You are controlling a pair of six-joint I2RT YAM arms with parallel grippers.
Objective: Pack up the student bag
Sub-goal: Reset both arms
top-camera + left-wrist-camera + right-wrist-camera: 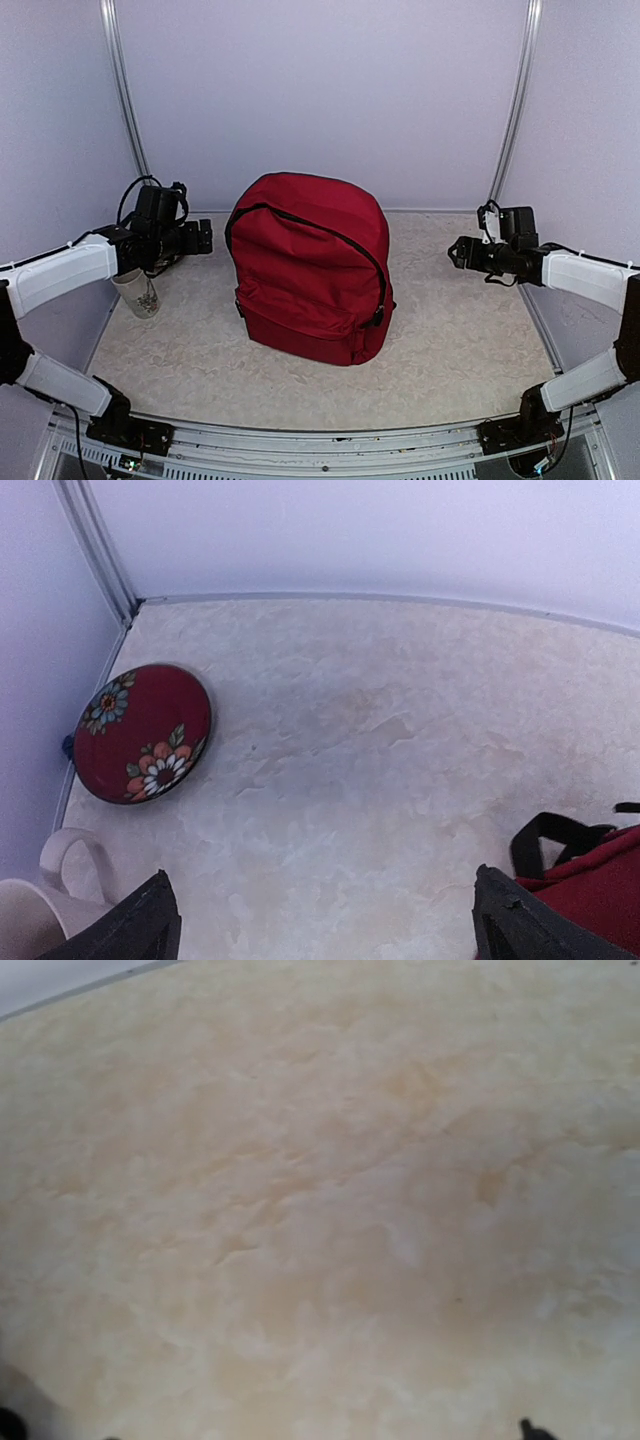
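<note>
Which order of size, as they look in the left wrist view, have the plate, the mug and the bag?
1. Plate, largest and fully shown.
2-3. Bag and mug: only cut-off parts show, about alike, so I do not rank them.

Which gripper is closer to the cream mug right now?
Left. The left gripper hovers open just past the mug; the right gripper is far off, beyond the student bag.

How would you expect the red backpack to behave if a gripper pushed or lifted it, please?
The student bag is soft fabric, so it would probably dent and sag rather than move as one stiff block. It seems to stand upright, so a push near its top might tip it. Lifted by one spot, the rest would likely droop.
</note>
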